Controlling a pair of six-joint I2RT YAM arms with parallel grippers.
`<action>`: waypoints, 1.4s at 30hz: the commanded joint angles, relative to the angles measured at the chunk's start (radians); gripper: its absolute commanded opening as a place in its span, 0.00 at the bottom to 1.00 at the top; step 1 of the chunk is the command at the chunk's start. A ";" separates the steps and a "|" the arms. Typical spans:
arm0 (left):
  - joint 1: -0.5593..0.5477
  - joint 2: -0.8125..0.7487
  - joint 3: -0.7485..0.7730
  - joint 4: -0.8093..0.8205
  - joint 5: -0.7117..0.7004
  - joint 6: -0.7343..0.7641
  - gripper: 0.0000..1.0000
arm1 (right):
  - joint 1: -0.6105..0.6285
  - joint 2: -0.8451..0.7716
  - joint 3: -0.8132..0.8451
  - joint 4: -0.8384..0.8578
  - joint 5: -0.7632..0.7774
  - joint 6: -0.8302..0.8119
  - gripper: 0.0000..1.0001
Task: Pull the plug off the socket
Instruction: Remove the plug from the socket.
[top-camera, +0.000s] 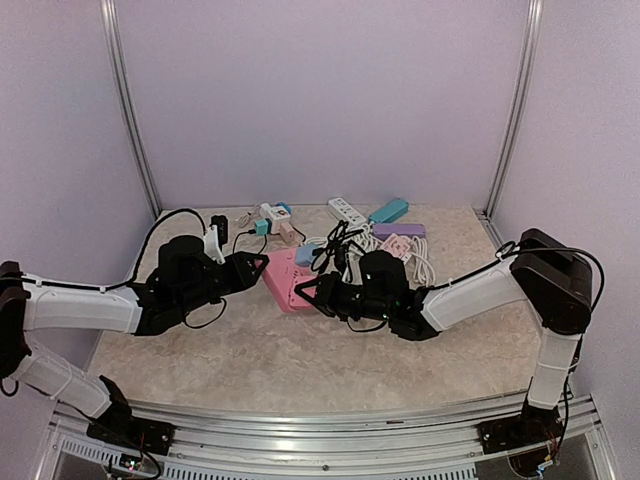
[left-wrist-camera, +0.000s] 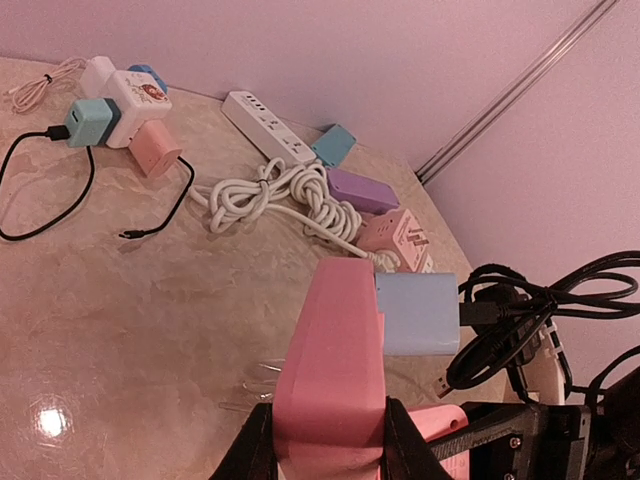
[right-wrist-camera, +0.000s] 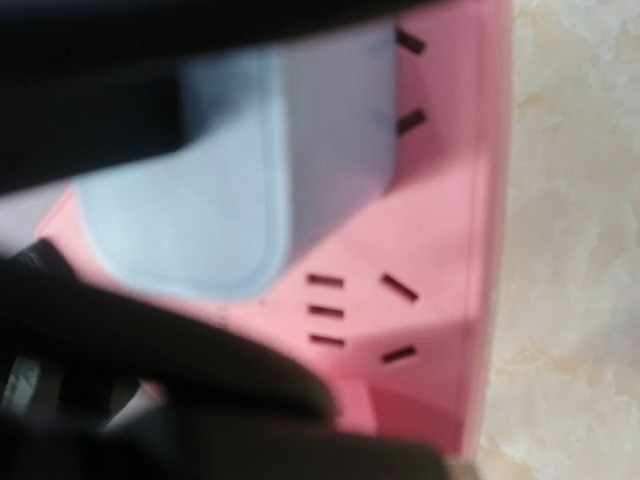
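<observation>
On the beige table (left-wrist-camera: 120, 330), the left gripper (left-wrist-camera: 325, 450) clamps the pink power strip (left-wrist-camera: 330, 350), where the blue plug (left-wrist-camera: 415, 315) sits seated, probably light, rigid and smooth, best pinched on its flat sides; the right gripper (top-camera: 312, 285), jaws closed on the strip too, holds its other end.

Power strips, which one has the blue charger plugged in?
The pink strip, in both hands, carries the blue charger; white strip, teal strip, purple strip lie behind.
</observation>
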 joint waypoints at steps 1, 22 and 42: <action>-0.004 0.007 0.012 0.070 -0.007 0.065 0.25 | -0.025 -0.023 -0.030 -0.032 0.045 0.003 0.00; -0.021 0.012 0.027 0.023 -0.061 0.129 0.25 | -0.034 -0.056 -0.050 -0.034 0.066 -0.001 0.00; -0.007 0.002 0.045 -0.032 -0.075 0.034 0.25 | -0.037 -0.059 -0.071 -0.025 0.077 0.005 0.00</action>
